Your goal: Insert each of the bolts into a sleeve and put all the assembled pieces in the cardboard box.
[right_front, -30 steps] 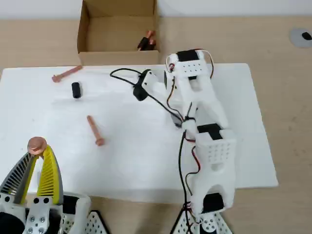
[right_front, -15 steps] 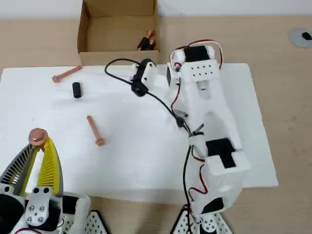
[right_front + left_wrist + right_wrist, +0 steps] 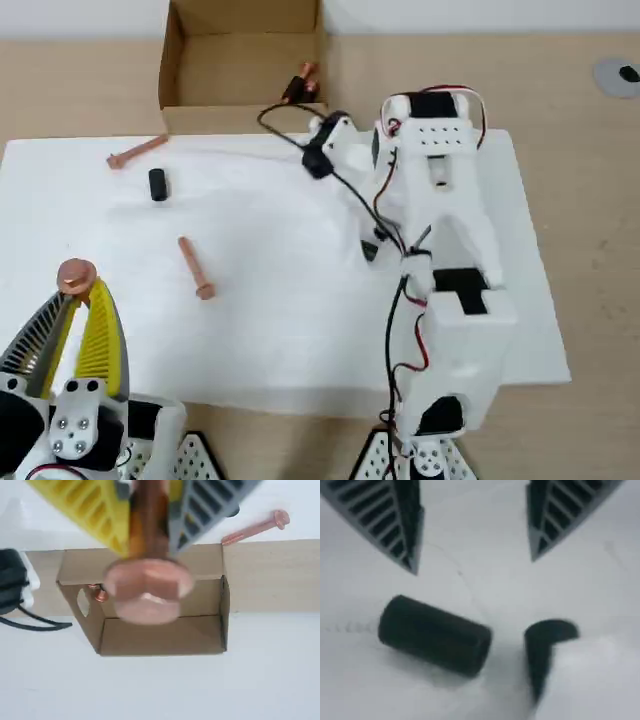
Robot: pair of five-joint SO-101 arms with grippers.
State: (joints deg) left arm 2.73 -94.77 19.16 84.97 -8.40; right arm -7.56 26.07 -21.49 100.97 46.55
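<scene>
At seven o'clock on the tabletop, the left gripper has its fingers pinched on a copper flanged bolt, head up. The right gripper hangs with fingers wide apart over a black cylindrical sleeve lying on the white sheet, seemingly not touching it. The open cardboard box sits at twelve o'clock, two assembled pieces inside.

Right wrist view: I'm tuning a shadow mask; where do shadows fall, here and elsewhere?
Right wrist view: soft shadow under the sleeve; the dark shape beside it may be shadow, I cannot tell. High view: a loose bolt casts barely any on the white sheet. Left wrist view: one inner wall of the cardboard box is shaded.
</scene>
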